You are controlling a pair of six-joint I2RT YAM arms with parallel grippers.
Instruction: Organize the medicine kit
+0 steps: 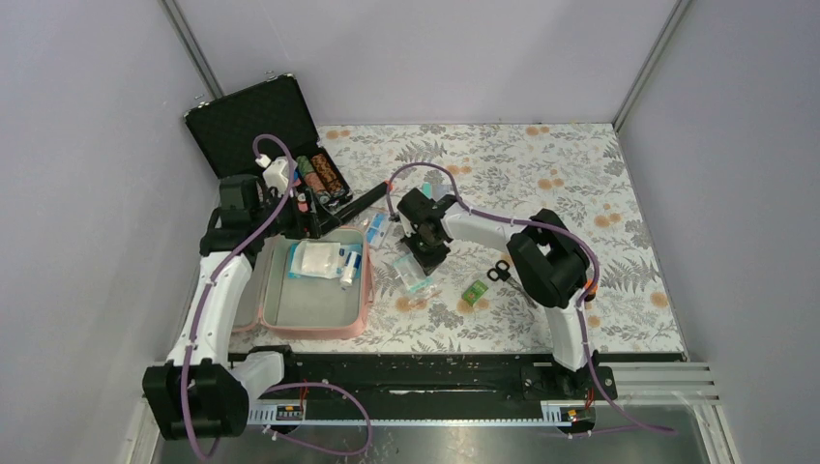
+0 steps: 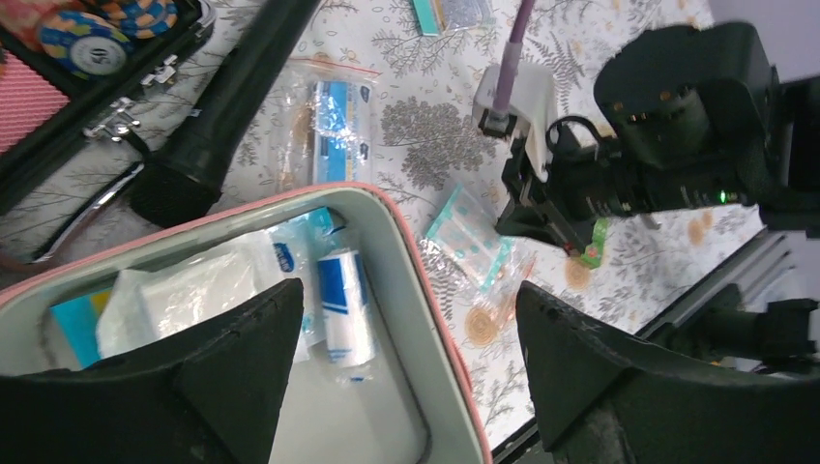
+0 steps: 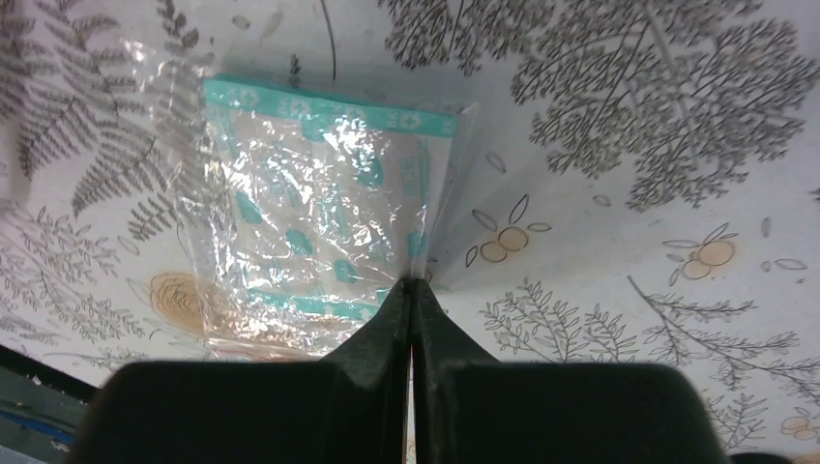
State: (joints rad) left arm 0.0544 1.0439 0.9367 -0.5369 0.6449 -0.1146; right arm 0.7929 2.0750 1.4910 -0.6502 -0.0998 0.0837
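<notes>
**Right jaws nip crinkled bag; pink kit lies open at left.**

Right gripper [image 3: 411, 285]: jaws pressed together on the edge of a crinkly clear plastic bag [image 3: 319, 213] holding a flat teal-printed packet, which lies on the matte leaf-and-flower print tabletop [image 3: 629, 242]. Left gripper [image 2: 408, 288]: jaws spread wide, holding nothing, above the pink soft round-cornered zip pouch [image 2: 430, 290]. The pouch lies unzipped on the near left, its smooth grey lining showing. Inside it are white wrapped dressings and a small blue-and-white roll [image 2: 343, 304]. A second clear zip bag [image 2: 334, 121] lies just past the pouch rim. A black hard case with poker chips [image 1: 253, 121] sits open in the far-left corner. The widest stretch of bare print runs far and right, up to the grey walls.
</notes>
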